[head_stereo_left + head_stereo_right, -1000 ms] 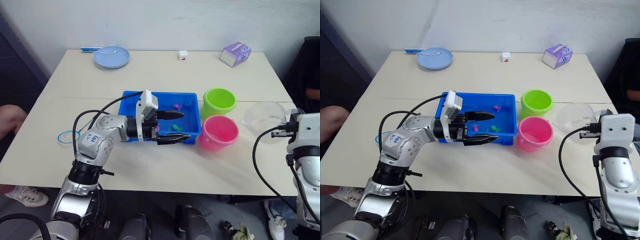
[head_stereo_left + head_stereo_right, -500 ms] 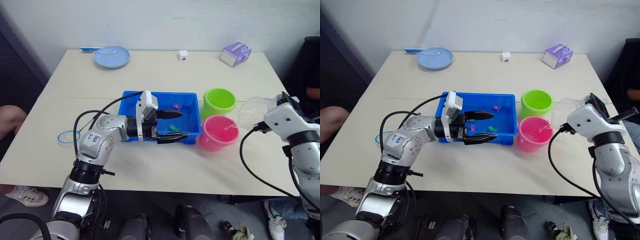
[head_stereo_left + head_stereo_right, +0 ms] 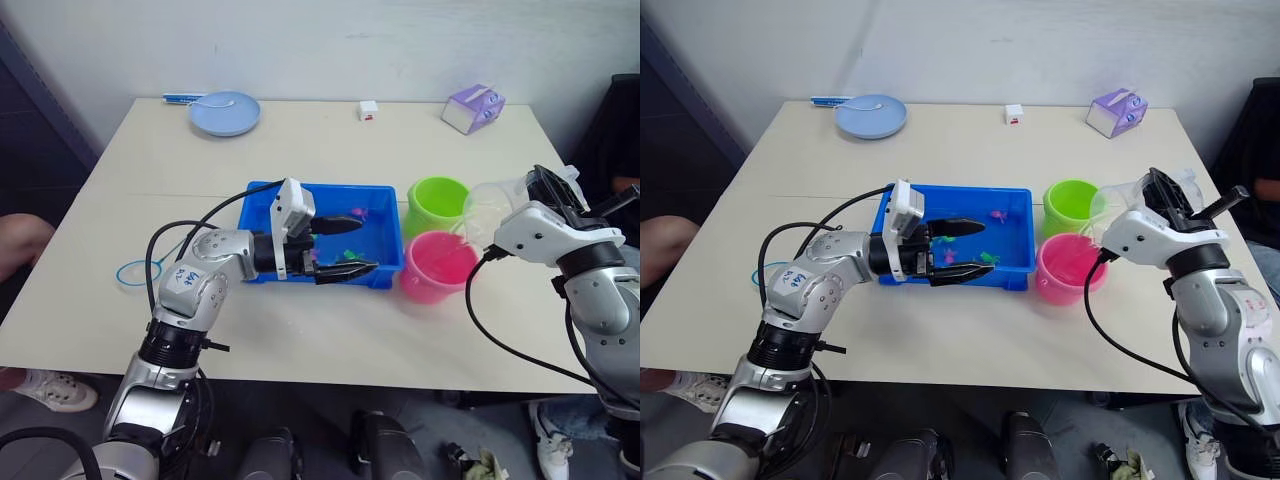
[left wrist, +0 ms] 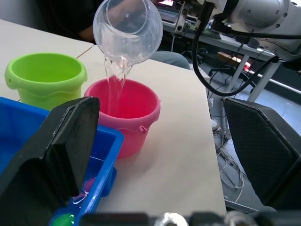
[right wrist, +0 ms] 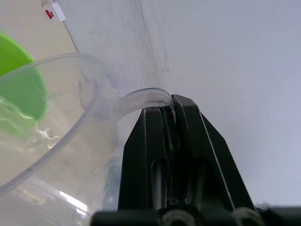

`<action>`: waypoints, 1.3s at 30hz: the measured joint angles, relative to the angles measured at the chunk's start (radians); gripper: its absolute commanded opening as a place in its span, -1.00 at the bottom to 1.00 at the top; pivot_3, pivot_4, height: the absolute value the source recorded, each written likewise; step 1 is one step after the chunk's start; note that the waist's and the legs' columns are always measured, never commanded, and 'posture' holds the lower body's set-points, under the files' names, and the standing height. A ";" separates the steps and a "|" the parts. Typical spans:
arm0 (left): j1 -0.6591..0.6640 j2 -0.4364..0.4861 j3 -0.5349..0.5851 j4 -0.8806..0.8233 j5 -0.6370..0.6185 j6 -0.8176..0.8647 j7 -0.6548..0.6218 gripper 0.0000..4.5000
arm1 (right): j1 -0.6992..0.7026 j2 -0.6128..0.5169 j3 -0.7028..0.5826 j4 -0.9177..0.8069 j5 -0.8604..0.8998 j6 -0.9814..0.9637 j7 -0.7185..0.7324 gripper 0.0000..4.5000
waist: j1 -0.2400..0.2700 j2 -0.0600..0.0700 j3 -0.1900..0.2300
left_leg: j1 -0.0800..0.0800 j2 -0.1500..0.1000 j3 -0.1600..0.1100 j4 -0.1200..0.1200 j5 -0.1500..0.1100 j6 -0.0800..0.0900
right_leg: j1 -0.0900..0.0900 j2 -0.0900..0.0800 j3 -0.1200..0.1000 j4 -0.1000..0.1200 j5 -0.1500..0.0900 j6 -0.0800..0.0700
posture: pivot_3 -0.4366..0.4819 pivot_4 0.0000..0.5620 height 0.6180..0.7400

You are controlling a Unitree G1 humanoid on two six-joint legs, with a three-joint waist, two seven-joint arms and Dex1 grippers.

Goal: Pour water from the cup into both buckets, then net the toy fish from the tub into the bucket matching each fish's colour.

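My right gripper is shut on the handle of the clear cup, which is tipped over the pink bucket. Water streams from the cup into the pink bucket. The lime green bucket stands just behind the pink one. My left gripper hangs open over the right part of the blue tub, where small green and pink toy fish lie. The net lies on the table left of my left arm.
A pale-blue plate with a spoon sits at the table's far left corner. A small white cube and a purple box stand along the back edge. A person's knee shows at the left.
My right arm has lifted the cup, swung it left over the pink bucket and tipped it, so water now pours out. My left gripper has stayed over the tub.
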 measured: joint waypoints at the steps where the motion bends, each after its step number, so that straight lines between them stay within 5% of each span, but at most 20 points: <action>1: 0.000 -0.001 0.002 0.000 0.003 -0.003 0.005 1.00 | 0.000 0.010 0.000 0.004 0.009 0.003 0.006 -0.69 | 0.000 0.000 0.000 | 0.000 0.000 0.000 0.000 0.000 0.000 | 0.000 0.000 0.000 0.000 0.000 0.000 | -0.05 -0.47 1.00; 12: -0.033 -0.034 0.017 0.060 0.053 -0.055 0.067 1.00 | -0.032 0.202 -0.107 0.015 0.268 0.180 0.085 -0.69 | -0.001 0.000 0.000 | 0.000 0.000 0.000 0.000 0.000 0.000 | 0.000 0.000 0.000 0.000 0.000 0.000 | -0.05 -0.47 1.00; 22: -0.078 -0.066 0.027 0.137 0.087 -0.098 0.103 1.00 | -0.250 0.281 -0.232 0.164 0.486 0.410 0.064 -0.69 | -0.004 0.000 0.000 | 0.000 0.000 0.000 0.001 0.000 0.000 | -0.001 0.000 0.000 0.001 0.000 0.000 | -0.05 -0.47 1.00; 28: -0.110 -0.081 0.037 0.176 0.098 -0.114 0.117 1.00 | -0.437 0.171 -0.127 0.428 0.411 0.294 0.017 -0.69 | -0.006 0.000 0.000 | -0.001 0.000 0.001 -0.001 0.000 0.000 | -0.003 -0.001 0.000 0.001 0.000 0.000 | -0.05 -0.47 1.00; 39: -0.096 -0.077 0.043 0.158 0.100 -0.109 0.137 1.00 | -0.694 0.039 0.271 0.884 0.064 -0.113 -0.061 -0.69 | -0.028 0.000 0.001 | -0.003 0.000 0.000 -0.001 0.001 0.000 | -0.004 -0.002 -0.001 0.001 0.000 0.000 | -0.05 -0.47 1.00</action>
